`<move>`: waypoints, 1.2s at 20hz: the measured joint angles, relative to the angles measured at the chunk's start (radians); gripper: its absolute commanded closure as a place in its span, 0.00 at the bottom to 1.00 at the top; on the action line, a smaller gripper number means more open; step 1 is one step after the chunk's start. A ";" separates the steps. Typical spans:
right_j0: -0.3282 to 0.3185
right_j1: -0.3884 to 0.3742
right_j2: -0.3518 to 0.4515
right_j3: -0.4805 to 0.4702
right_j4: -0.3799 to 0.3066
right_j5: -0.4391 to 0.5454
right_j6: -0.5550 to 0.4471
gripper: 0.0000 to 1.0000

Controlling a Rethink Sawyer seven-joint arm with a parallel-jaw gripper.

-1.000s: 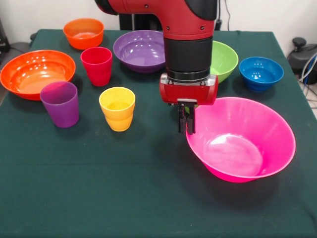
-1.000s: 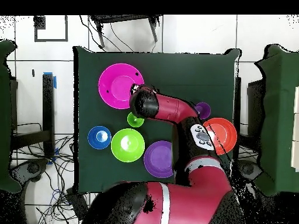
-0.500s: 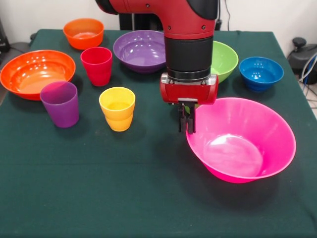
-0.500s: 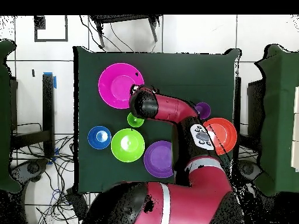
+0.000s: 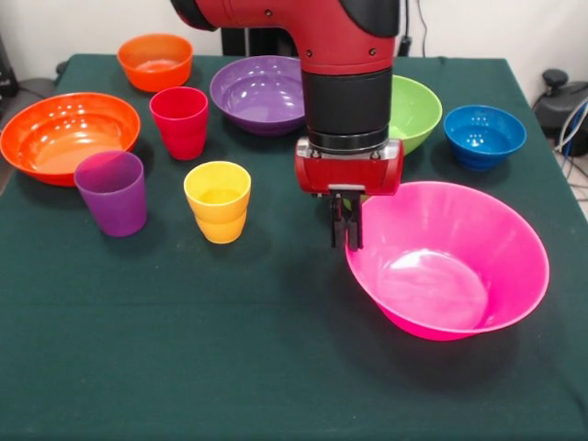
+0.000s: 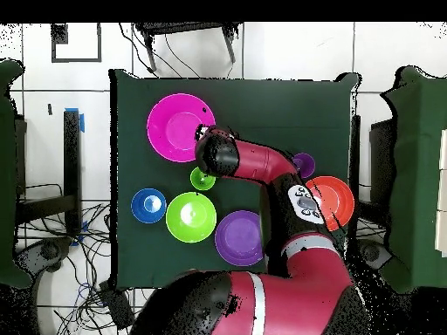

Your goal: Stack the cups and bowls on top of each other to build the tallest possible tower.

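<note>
My gripper (image 5: pixel 346 227) hangs at the left rim of the large pink bowl (image 5: pixel 478 234), its fingers (image 5: pixel 338 220) shut on that rim. The bowl stands mouth up at the front right, also seen as the pink bowl (image 6: pixel 175 126) from overhead. A yellow cup (image 5: pixel 218 200), purple cup (image 5: pixel 112 191) and red cup (image 5: pixel 180 121) stand upright to the left. The light green cup (image 6: pixel 202 179) shows only overhead, behind the arm. Nothing is piled on anything.
Along the far side stand a small orange bowl (image 5: pixel 154 60), a purple bowl (image 5: pixel 259 92), a light green bowl (image 5: pixel 418 110) and a blue bowl (image 5: pixel 484 135). A large orange bowl (image 5: pixel 64 133) sits at the left edge. The arm (image 6: pixel 262 166) crosses the table.
</note>
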 measured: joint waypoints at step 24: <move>0.035 -0.131 0.002 0.000 -0.001 0.104 0.000 1.00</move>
